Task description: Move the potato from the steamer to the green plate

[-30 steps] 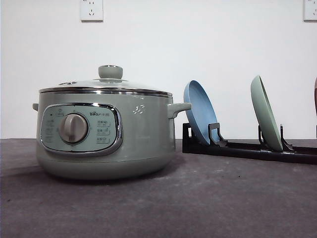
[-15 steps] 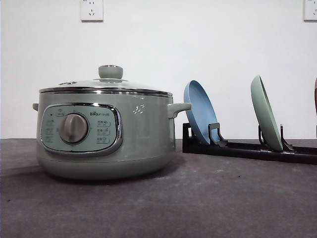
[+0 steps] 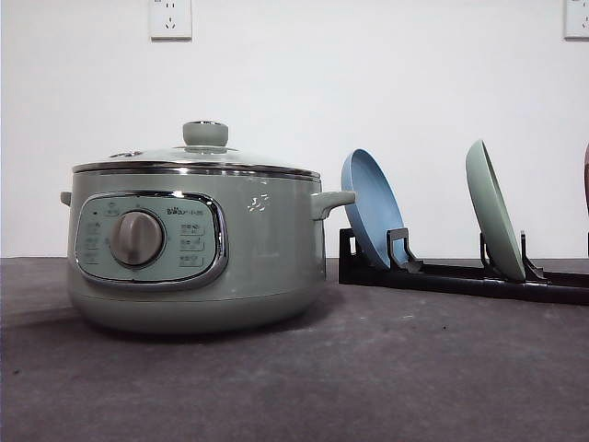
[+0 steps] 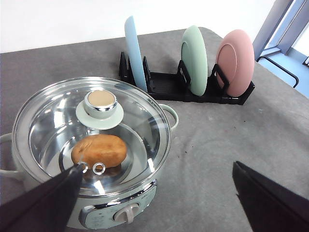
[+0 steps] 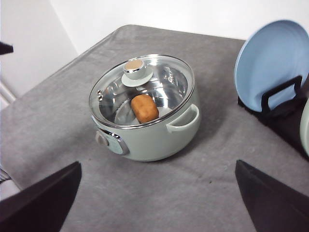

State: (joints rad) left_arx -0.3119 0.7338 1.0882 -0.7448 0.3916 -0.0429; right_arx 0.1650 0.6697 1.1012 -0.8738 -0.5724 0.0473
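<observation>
So, the steamer (image 3: 195, 238) is seen sitting at the left of the front view on the grey desk (image 3: 386, 368), with its glass lid (image 3: 196, 158) closed and the green knob (image 3: 205, 133) on top. The potato (image 4: 99, 151) is seen through the glass in the left wrist view, lying on the shiny inner floor of the pot, just below the knob in that frame. It's also picked up in the right wrist view, near the middle of the frame under the lid.

The green plate (image 3: 494, 210) is parked on edge in a black rack (image 3: 460, 274) at the right of the front view, leaning slightly, with the blue plate (image 3: 373, 208) in the slot nearer the steamer. The two plates are kept well apart. In the left wrist view a pink plate (image 4: 235, 62) is slotted just beside the green one at the upper right of the frame.

The left gripper (image 4: 159, 198) is spread wide, with its dark fingers (image 4: 46, 200) seen at the lower corners of its view and nothing held between them. The right gripper (image 5: 157, 205) is spread just as wide and is likewise holding nothing. Both are kept above the desk, apart from the steamer.
</observation>
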